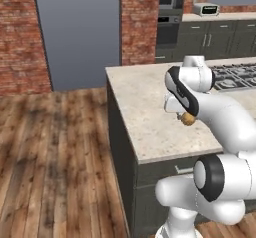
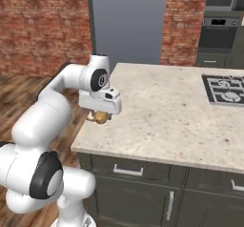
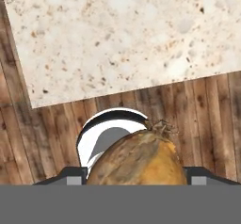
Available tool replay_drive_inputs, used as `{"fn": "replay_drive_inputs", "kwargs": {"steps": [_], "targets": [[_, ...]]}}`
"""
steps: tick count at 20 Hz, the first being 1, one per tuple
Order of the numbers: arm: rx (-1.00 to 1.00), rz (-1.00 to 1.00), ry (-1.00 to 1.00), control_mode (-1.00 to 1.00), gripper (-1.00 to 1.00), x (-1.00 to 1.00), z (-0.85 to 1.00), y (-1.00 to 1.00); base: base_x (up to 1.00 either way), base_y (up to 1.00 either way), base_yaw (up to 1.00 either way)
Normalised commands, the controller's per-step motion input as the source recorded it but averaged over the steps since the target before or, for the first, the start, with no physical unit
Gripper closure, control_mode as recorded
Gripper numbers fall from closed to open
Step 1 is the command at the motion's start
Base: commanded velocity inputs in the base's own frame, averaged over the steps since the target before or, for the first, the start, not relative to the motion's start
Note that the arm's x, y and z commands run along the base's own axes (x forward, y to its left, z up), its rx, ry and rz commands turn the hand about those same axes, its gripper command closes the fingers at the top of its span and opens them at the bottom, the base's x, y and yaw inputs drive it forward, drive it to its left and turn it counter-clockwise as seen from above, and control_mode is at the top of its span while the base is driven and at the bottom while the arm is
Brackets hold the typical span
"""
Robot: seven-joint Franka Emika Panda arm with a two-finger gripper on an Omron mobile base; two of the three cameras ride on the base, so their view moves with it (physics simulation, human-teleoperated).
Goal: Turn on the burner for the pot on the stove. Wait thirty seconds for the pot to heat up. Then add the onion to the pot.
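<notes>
A golden-brown onion (image 3: pixel 139 159) sits between my fingertips, with my gripper (image 2: pixel 100 118) shut on it. In the right base view the onion (image 2: pixel 100 117) hangs just under the white hand, above the near left corner of the island counter (image 2: pixel 162 111). The same onion (image 1: pixel 188 118) peeks out beside the hand in the left base view. Part of the black stove (image 2: pixel 224 88) with its grates lies at the counter's far right; the stove (image 1: pixel 234 76) also appears behind the arm. The pot and the widest burner are out of view.
The speckled stone counter (image 3: pixel 117 35) ends at a corner below the hand, with wood floor (image 3: pixel 197 110) beyond. Dark drawers (image 2: pixel 143 173) front the island. A brick wall, an oven stack (image 1: pixel 169 22) and a toaster (image 1: pixel 206 9) stand at the back.
</notes>
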Motion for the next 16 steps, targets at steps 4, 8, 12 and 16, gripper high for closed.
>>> {"fn": "replay_drive_inputs", "kwargs": {"steps": [4,8,12,16], "targets": [[0.00,0.00,0.00,1.00,1.00,0.00,0.00,0.00,0.00,1.00,-0.09],[0.00,0.00,0.00,1.00,1.00,0.00,0.00,0.00,0.00,1.00,-0.07],[0.00,0.00,0.00,1.00,1.00,0.00,0.00,0.00,0.04,1.00,-0.05],[0.00,0.00,0.00,1.00,1.00,0.00,0.00,0.00,0.46,1.00,-0.06]]}}
